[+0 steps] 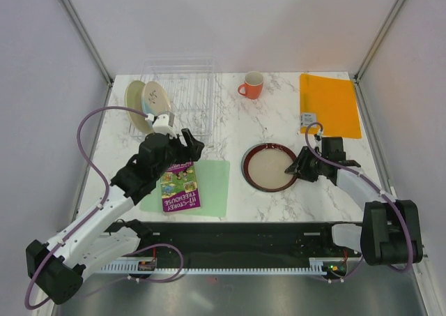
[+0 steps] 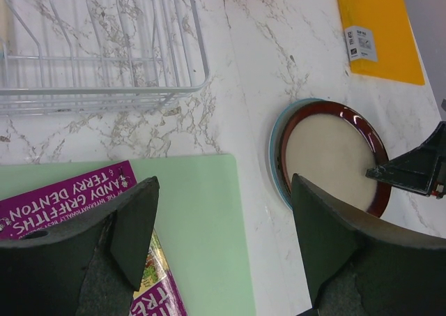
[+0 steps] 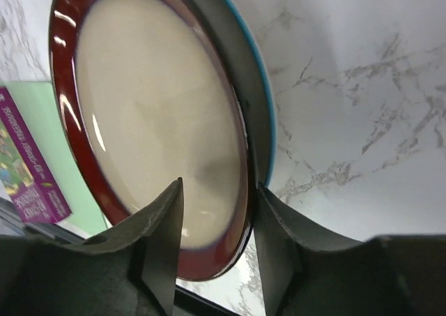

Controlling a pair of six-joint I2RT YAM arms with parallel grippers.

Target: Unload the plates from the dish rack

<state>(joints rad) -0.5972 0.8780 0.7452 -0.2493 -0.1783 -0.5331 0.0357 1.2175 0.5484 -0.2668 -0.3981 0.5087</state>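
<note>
The clear dish rack (image 1: 182, 93) stands at the back left; its ribs also show in the left wrist view (image 2: 104, 51). Two plates stand upright at its left end: a pale yellow-green one (image 1: 134, 96) and a pale one with small marks (image 1: 156, 98). The dark-red-rimmed beige plate (image 1: 270, 167) lies flat on a blue-rimmed plate (image 3: 259, 86) at centre right. My right gripper (image 3: 217, 190) is open and straddles the red plate's right rim, one finger above and one beside it. My left gripper (image 2: 223, 190) is open and empty above the green mat.
A light green mat (image 1: 209, 187) with a purple book (image 1: 179, 187) lies front left. An orange mug (image 1: 251, 86) stands at the back centre. An orange folder (image 1: 329, 103) lies at the back right. Frame walls close in both sides.
</note>
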